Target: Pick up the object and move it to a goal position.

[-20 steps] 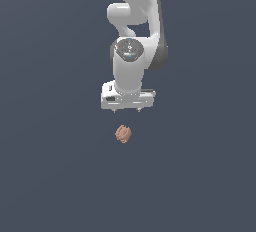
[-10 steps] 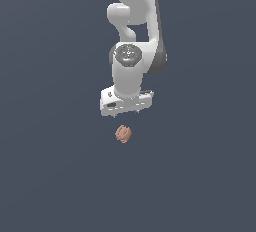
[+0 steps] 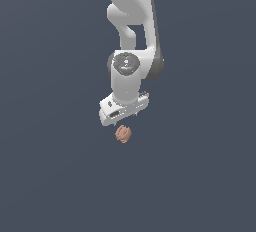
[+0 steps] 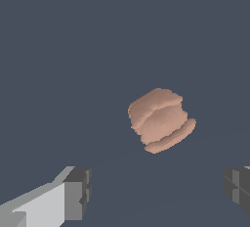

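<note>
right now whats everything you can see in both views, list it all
lump: 1, brownish-orange, ridged and uneven, on the dark surface just below the gripper head in the exterior view; in the wrist view it lies apart from both fingers, touching neither
surface: 1, plain dark grey-blue, fills the background
arm: 1, white with dark joints, reaching down from the top of the exterior view
gripper: 1, white head, dark grey fingertips, jaws spread wide, holding nothing

Your arm hangs down from twelve o'clock in the exterior view, wrist vertical, white head tilted with its seven o'clock corner lowest. Your pincer stands spread wide in the wrist view, dark fingertips well apart, gripping nothing.
</note>
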